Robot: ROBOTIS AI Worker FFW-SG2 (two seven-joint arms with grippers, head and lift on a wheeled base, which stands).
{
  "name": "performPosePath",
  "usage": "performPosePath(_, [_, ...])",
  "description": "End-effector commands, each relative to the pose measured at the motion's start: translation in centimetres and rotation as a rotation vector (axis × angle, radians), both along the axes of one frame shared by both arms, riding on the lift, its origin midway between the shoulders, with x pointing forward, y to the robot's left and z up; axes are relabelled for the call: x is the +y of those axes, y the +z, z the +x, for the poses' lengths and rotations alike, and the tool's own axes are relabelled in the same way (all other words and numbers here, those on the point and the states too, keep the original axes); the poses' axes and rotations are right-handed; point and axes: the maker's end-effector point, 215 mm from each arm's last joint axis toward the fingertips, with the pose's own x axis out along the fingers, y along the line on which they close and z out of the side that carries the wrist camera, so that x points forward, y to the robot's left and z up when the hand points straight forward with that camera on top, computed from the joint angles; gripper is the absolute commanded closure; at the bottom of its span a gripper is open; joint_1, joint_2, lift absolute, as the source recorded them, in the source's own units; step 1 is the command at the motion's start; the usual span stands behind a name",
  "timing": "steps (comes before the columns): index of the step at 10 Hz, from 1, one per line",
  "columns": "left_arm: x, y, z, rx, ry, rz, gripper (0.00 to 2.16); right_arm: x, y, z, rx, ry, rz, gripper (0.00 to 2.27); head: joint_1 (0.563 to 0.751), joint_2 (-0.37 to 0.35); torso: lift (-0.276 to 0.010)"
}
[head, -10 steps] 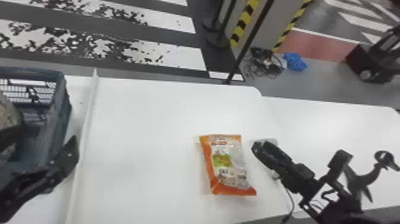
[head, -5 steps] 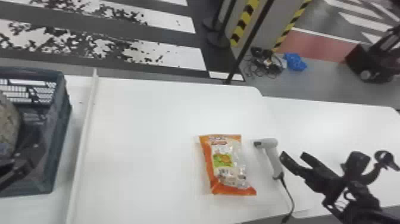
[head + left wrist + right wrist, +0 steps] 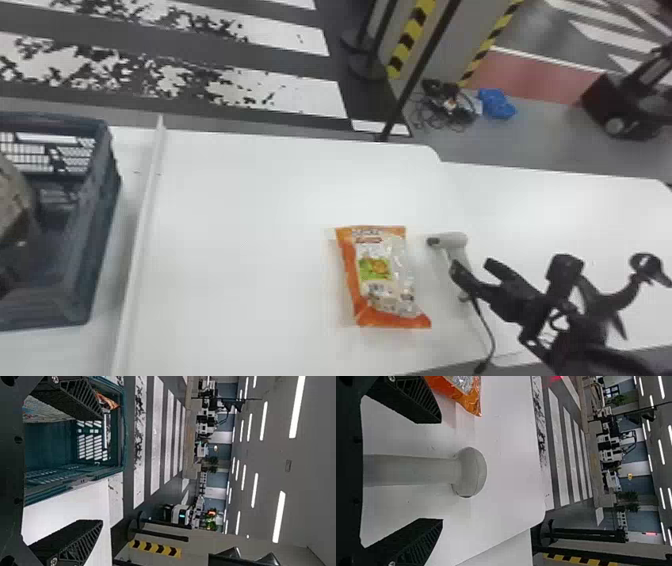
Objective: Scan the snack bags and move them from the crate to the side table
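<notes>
Striped floor (image 3: 300, 95) lies beyond the white desk (image 3: 240, 200). The snack bag (image 3: 382, 280), crinkled, orange-edged and part-clear with a green patch, lies flat beside the scanner (image 3: 452, 240). Right pincer (image 3: 470, 265): wide apart, scanner handle between, ungripped. Left pincer (image 3: 101, 469): wide apart, empty, by the crate (image 3: 100, 225).

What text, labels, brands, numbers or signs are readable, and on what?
None legible enough to quote.
Orange snack bag on the white table: front print, too small to read.
Bag in the crate: any print too small.
Handheld scanner: no lettering visible.
Yellow-and-black hazard stripes: no words visible.
</notes>
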Motion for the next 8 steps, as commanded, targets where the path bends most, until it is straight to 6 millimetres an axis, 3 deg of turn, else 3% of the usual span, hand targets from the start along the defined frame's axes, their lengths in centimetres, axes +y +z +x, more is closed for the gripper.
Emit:
performPosePath(1, [0.0,-0.1,-0.1,0.004,-0.003,-0.005,0.07,0.0,-0.8,0.3,-0.008,0.006,-0.013,0.04,0.695,-0.350,-0.087])
performPosePath(4, [-0.6,-0.2,-0.3,0.006,-0.023,-0.022,0.07,-1.0,-2.6,0.1,0.016,-0.001,-0.023,0.13,0.695,-0.350,-0.087])
performPosePath(6, [-1.1,-0.3,-0.4,0.012,-0.037,-0.030,0.07,-0.1,-4.5,0.3,0.075,-0.010,0.012,1.93,0.695,-0.350,-0.087])
performPosePath(7, [-1.2,-0.1,-0.4,0.009,-0.039,-0.034,0.07,0.5,-4.8,0.4,0.085,-0.002,0.020,2.22,0.695,-0.350,-0.087])
performPosePath(8, [-1.3,-0.1,-0.4,0.009,-0.040,-0.043,0.07,1.1,-4.7,0.6,0.080,0.003,0.028,2.24,0.695,-0.350,-0.087])
